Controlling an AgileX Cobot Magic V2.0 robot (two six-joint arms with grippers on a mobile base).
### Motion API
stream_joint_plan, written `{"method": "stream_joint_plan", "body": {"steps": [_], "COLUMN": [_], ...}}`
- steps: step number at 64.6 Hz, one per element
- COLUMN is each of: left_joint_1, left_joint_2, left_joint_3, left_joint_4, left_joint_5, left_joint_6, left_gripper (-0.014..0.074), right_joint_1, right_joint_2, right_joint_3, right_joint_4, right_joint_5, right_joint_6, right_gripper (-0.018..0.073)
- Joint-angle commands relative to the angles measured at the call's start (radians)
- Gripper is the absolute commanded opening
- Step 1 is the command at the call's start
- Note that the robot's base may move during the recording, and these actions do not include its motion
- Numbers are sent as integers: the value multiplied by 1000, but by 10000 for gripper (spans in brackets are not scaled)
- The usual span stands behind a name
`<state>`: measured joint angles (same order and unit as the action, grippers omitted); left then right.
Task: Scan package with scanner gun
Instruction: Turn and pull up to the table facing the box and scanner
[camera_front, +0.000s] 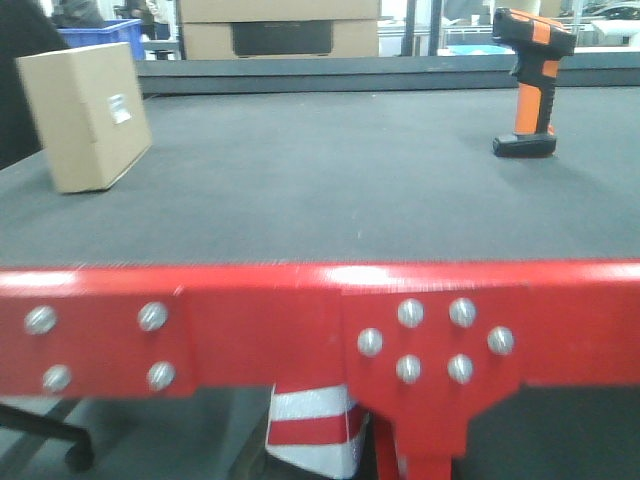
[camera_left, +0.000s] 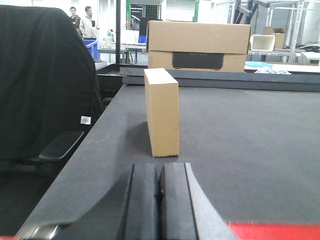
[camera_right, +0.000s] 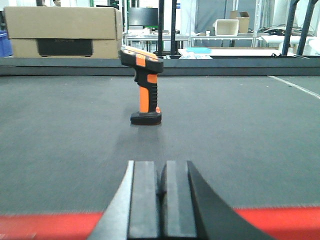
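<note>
A small brown cardboard package (camera_front: 85, 115) with a white label stands upright at the left of the dark table; the left wrist view shows it (camera_left: 162, 111) edge-on, straight ahead. An orange and black scanner gun (camera_front: 530, 85) stands on its base at the right; the right wrist view shows it (camera_right: 145, 87) ahead, a little left of centre. My left gripper (camera_left: 159, 172) is shut and empty, over the table's near edge, well short of the package. My right gripper (camera_right: 161, 172) is shut and empty, over the near edge, well short of the scanner. Neither gripper shows in the front view.
The table's red front rail (camera_front: 320, 320) with bolts runs along the near edge. A large cardboard box (camera_left: 197, 45) stands behind the table's far rim. A black chair (camera_left: 45, 85) stands at the left of the table. A red and white cone (camera_front: 312, 430) is under the rail.
</note>
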<state>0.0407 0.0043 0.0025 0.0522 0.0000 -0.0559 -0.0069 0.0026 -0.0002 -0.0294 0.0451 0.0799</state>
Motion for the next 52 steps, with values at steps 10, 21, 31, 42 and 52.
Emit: {"method": "stream_joint_plan", "body": {"steps": [10, 21, 31, 42, 52], "left_joint_1": [-4, -4, -4, -4, -4], "left_joint_2": [-4, -4, -4, -4, -4], "left_joint_3": [-2, -2, -2, -2, -2], "left_joint_4": [3, 3, 3, 3, 3], "left_joint_5": [-18, -18, -18, -18, -18], "left_joint_6": [-2, -2, -2, -2, -2], "left_gripper": [-111, -111, -111, -111, -111], "right_joint_1": [-3, -3, -3, -3, -3], "right_joint_2": [-3, -3, -3, -3, -3], "right_joint_3": [0, 0, 0, 0, 0], "right_joint_4": [-1, -1, -1, -1, -1], "right_joint_5": [-16, -16, -16, -16, -16], "right_joint_6": [1, 1, 1, 1, 1], "right_gripper": [-167, -167, -167, -167, -167]}}
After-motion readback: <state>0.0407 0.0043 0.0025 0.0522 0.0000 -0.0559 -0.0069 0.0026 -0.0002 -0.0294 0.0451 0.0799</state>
